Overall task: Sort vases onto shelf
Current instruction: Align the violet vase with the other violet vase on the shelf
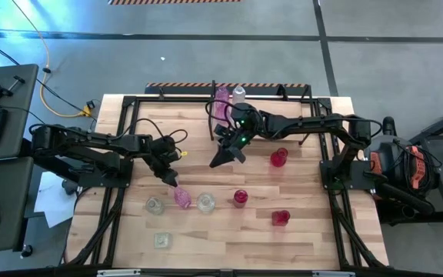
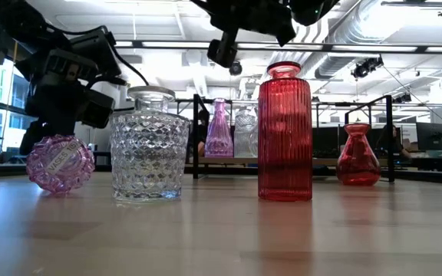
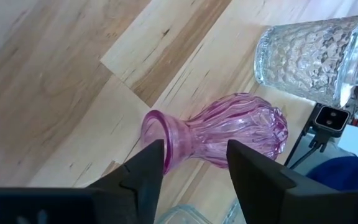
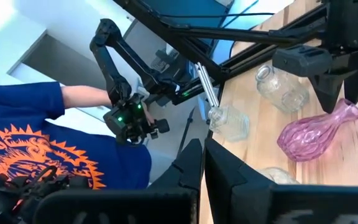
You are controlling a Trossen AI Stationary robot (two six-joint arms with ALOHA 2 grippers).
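A ribbed pink vase [image 3: 247, 127] lies on its side on the table [image 1: 314, 231], left of the middle [image 1: 182, 199]. My left gripper [image 3: 194, 149] is open and slants down over the vase's neck. One finger is by the mouth rim, the other by the shoulder. My right gripper [image 1: 221, 160] is shut and empty, held high above the middle of the table. The shelf [image 1: 283, 91] stands at the far edge with a pink vase [image 1: 221, 101] and a clear vase [image 1: 239, 95] on it. My left gripper stands over the neck [image 3: 191, 140] of the lying pink vase, coming down at a slant from the table's left. Its fingers [image 3: 151, 165] are spaced along the vase, not across it. Whether they touch the glass, I cannot tell.
Near the pink vase stand two clear vases [image 1: 154, 205] [image 1: 205, 202] and a red one [image 1: 241, 197]. Two more red ones [image 1: 281, 218] [image 1: 278, 158] are to the right, and a clear one [image 1: 161, 240] is near the front. A person in a blue shirt [image 4: 30, 155] is beyond the table.
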